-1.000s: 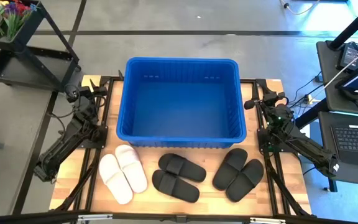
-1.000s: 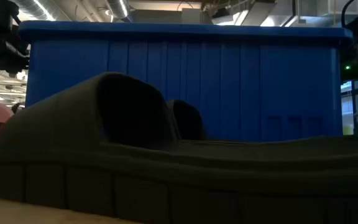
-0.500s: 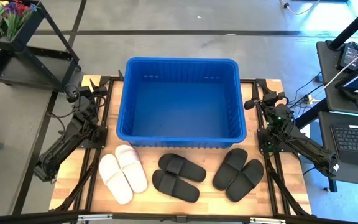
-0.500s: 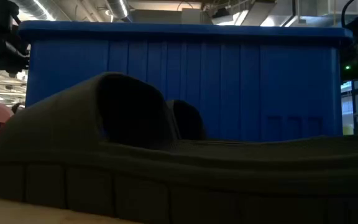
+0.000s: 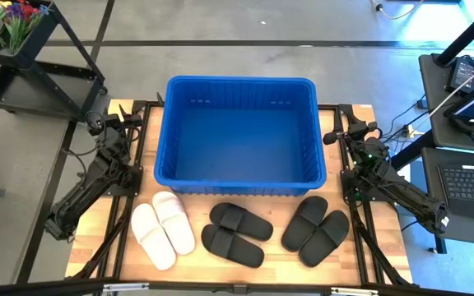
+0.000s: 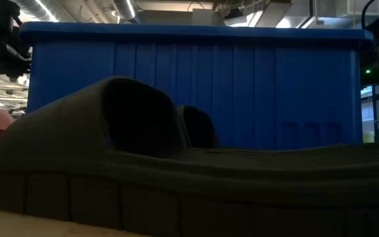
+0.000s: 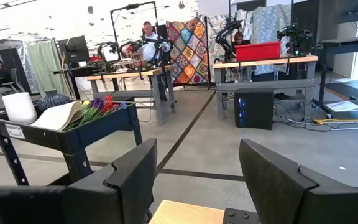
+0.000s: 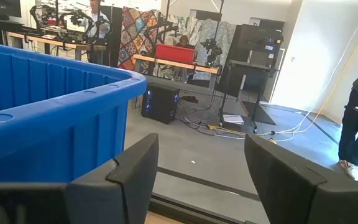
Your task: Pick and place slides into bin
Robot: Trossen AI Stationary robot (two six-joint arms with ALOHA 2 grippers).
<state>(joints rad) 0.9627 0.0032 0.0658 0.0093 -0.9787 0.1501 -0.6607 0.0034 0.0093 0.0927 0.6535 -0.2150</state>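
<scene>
The blue bin (image 5: 239,131) stands at the table's far middle, empty inside. In front of it lie the pale pair of slides (image 5: 163,228) at the left, a black pair (image 5: 235,233) in the middle and a black pair (image 5: 315,230) at the right, all soles down on the table. In the low view a black slide (image 6: 176,171) fills the foreground before the bin (image 6: 196,85). My left gripper (image 5: 115,123) rests at the table's far left, open and empty (image 7: 194,174). My right gripper (image 5: 354,131) rests at the far right beside the bin, open and empty (image 8: 197,174).
A dark cart with flowers (image 5: 19,20) stands beyond the table's far left. A desk with a laptop (image 5: 471,181) stands to the right. Workbenches and people show in the room beyond (image 7: 148,37). A person's legs (image 8: 356,124) stand off the table's right.
</scene>
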